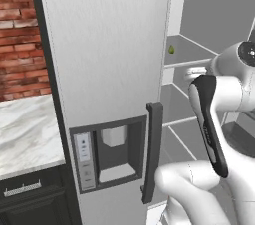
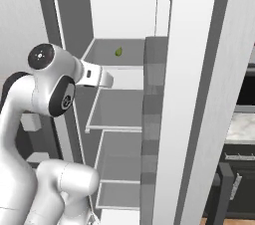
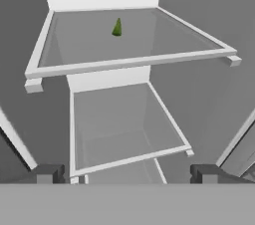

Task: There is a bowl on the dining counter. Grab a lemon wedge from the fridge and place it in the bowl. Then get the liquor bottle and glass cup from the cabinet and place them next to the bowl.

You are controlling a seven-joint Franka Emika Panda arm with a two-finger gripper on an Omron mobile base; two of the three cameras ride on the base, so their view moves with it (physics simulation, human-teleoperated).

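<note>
A small yellow-green lemon wedge point(image 3: 117, 27) stands alone near the middle of an upper glass shelf point(image 3: 129, 62) inside the open fridge. It appears as a small speck in the left base view point(image 1: 171, 49) and in the right base view point(image 2: 119, 52). My gripper point(image 3: 127, 174) is open with nothing between its fingers point(image 3: 50, 173). It hovers in front of the fridge opening, below and well short of the wedge, looking in at the shelves. My hand point(image 2: 102, 77) reaches toward the shelf's front edge.
The open fridge door point(image 2: 184, 94) stands on edge close to the right of my arm. The shut left door carries a dispenser point(image 1: 114, 149) and a dark handle point(image 1: 153, 149). Lower shelves point(image 3: 124, 139) are bare. A marble counter point(image 1: 25, 134) lies left.
</note>
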